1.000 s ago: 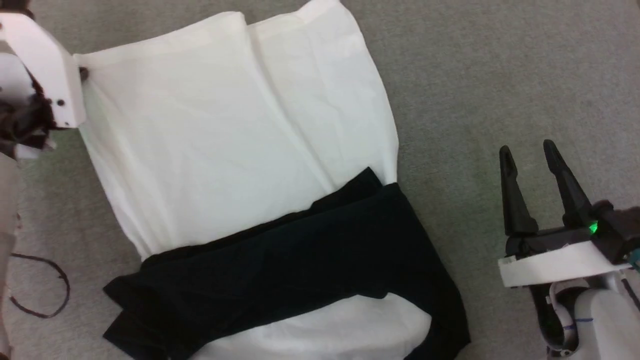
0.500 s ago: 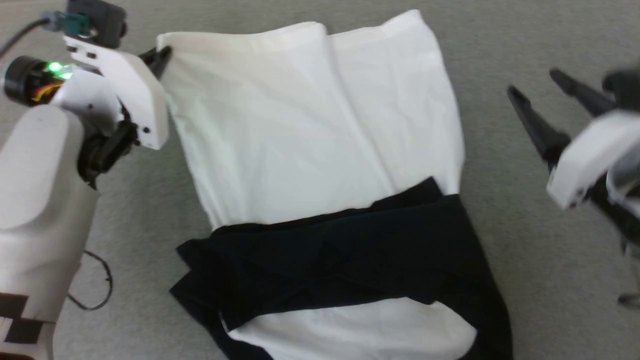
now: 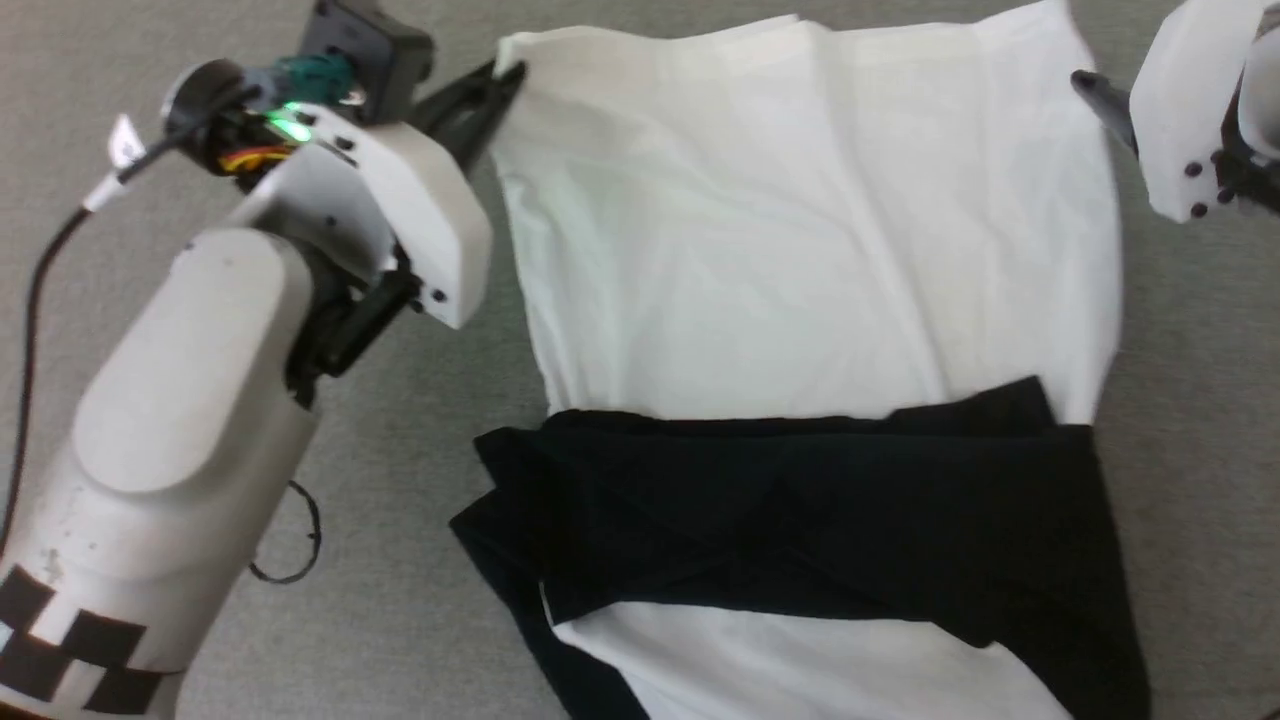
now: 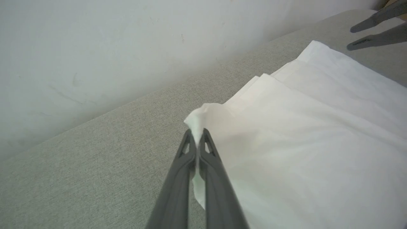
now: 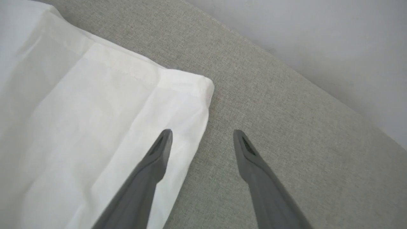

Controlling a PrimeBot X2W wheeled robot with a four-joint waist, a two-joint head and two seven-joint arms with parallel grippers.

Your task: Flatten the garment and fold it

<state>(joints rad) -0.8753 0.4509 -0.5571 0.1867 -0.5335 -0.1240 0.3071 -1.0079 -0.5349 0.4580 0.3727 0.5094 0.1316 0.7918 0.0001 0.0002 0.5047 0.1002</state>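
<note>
Left arm [image 3: 180, 400] far left, thin dark cable loop [image 3: 283, 577] beside it on the grey fabric surface [image 3: 420, 620]. Left gripper [image 3: 508, 72] clenched on the garment [image 3: 800, 250] at its far-left corner; the wrist view shows white cloth pinched between the tips [image 4: 197, 135]. The garment lies spread on the surface, black sleeves [image 3: 800, 510] crossed over the near part. Right gripper [image 5: 202, 133] spread wide, gripping nothing, at the far-right corner: one finger above the white edge, the other above bare surface.

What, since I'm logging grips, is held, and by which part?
The left gripper pinches the garment by its far-left white corner; the right gripper holds nothing.
</note>
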